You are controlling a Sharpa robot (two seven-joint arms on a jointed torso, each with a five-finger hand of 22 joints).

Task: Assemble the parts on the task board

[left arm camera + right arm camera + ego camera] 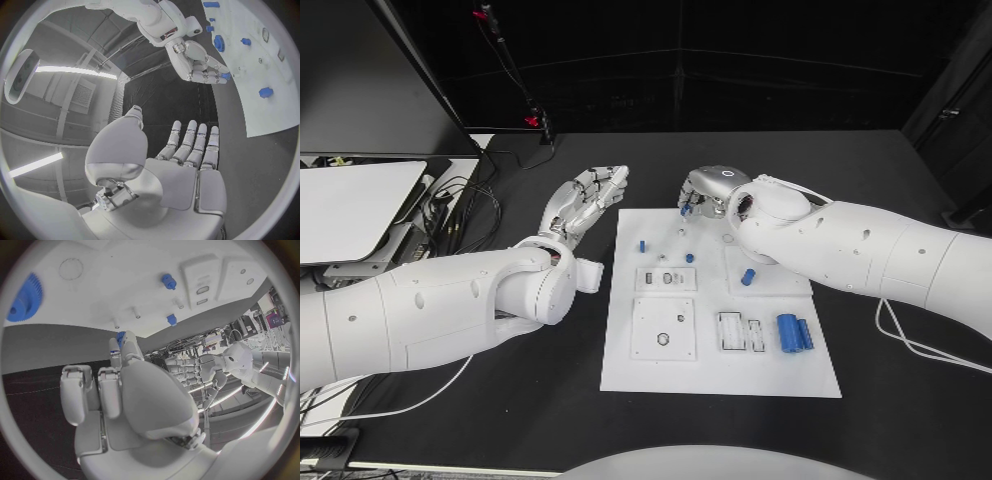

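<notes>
- Pinching a small blue piece [685, 209] between the fingers of my right hand [711, 190], I have it at the far edge of the white board [718, 375]; in the right wrist view the piece [120, 337] shows at my fingertips [128, 340], just short of the board [112, 280].
- Just past those fingertips two short white pins [134, 312] stand in the board, with a blue peg [172, 319] beside them and another blue peg [167, 281] further out.
- A blue gear [25, 296] lies on the board off to one side of my right fingers.
- My left hand [589, 200] hangs over the black table [488, 420] beside the board's far-left corner, fingers [194, 145] straight, slightly apart, holding nothing.
- Two blue cylinders [795, 332] lie side by side on the board, well away from both hands.
</notes>
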